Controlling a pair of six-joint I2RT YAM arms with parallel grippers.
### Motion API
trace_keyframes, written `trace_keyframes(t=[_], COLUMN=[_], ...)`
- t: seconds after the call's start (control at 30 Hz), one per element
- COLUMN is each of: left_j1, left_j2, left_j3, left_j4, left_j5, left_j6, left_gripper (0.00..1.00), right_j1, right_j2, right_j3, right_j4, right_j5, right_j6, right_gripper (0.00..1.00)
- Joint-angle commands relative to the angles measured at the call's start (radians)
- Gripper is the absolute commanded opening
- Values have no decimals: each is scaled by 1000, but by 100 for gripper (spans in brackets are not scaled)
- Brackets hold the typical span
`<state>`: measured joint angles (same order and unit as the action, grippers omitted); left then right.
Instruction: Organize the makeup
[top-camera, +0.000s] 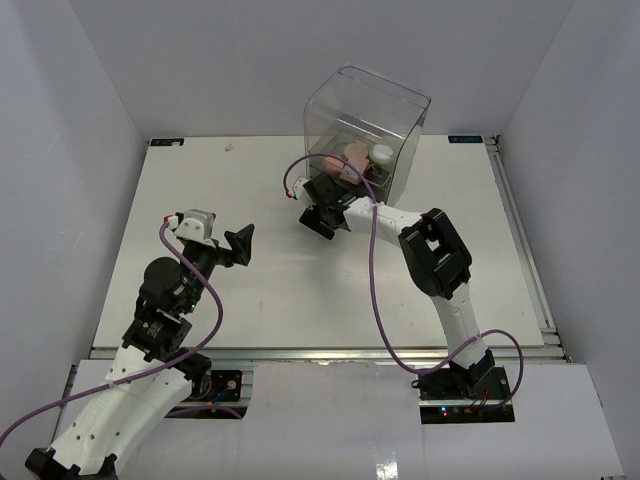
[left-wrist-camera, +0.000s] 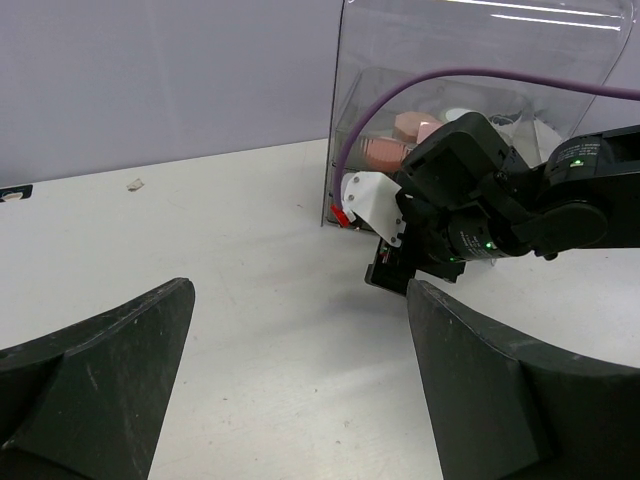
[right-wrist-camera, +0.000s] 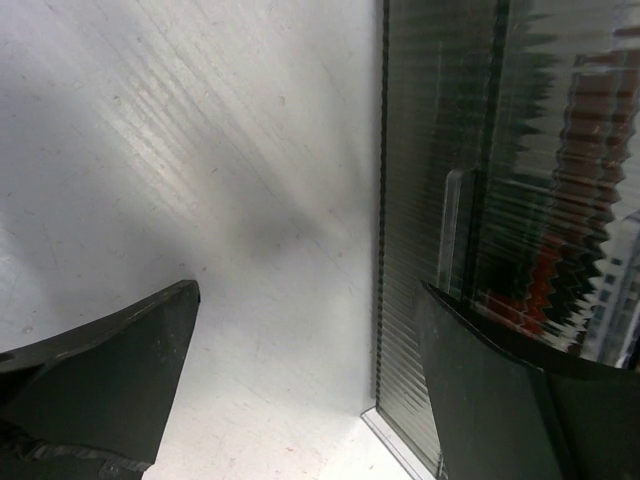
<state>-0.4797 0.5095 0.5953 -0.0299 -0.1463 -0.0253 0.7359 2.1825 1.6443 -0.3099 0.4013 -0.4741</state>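
Makeup (top-camera: 356, 156) rests inside the clear plastic box (top-camera: 400, 110) just beyond the right gripper (top-camera: 321, 219), spread and empty like the left gripper (top-camera: 241, 244); draw your fingers (right-wrist-camera: 100, 380) straight back, clear of the ribbed wall beside them.

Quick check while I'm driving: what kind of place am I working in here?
Most likely a robot test cell in a lab, not a home: a bare white table boxed in by plain white walls, with a clear plastic box holding makeup at the far side.
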Motion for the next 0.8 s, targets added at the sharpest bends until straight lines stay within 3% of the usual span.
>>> trace_keyframes(t=[0.0,0.13,0.2,0.33,0.57,0.77], left_j1=[1,1,1,1,1,1], left_j2=[3,7,11,27,67,111], left_j3=[6,5,4,6,6,5], left_j4=[2,5,6,7,4,3], left_j5=[-6,36,55,81,122,132], left_j6=[8,7,5,0,-11,-15], left_gripper=[98,98,98,98,98,98], right_j1=[-11,-10,-19,-97,-398,-535], right_j2=[-138,-349,-507,-826,-1140,-1339], right_j3=[-34,-136,-219,-411,-673,-880], right_j4=[-142,-272,-270,-188,-93,-1], right_j5=[-252,-668,-726,-680,-521,-520], right_j6=[-67,-144,-162,-139,-7,59], right_gripper=[90,90,90,90,90,90])
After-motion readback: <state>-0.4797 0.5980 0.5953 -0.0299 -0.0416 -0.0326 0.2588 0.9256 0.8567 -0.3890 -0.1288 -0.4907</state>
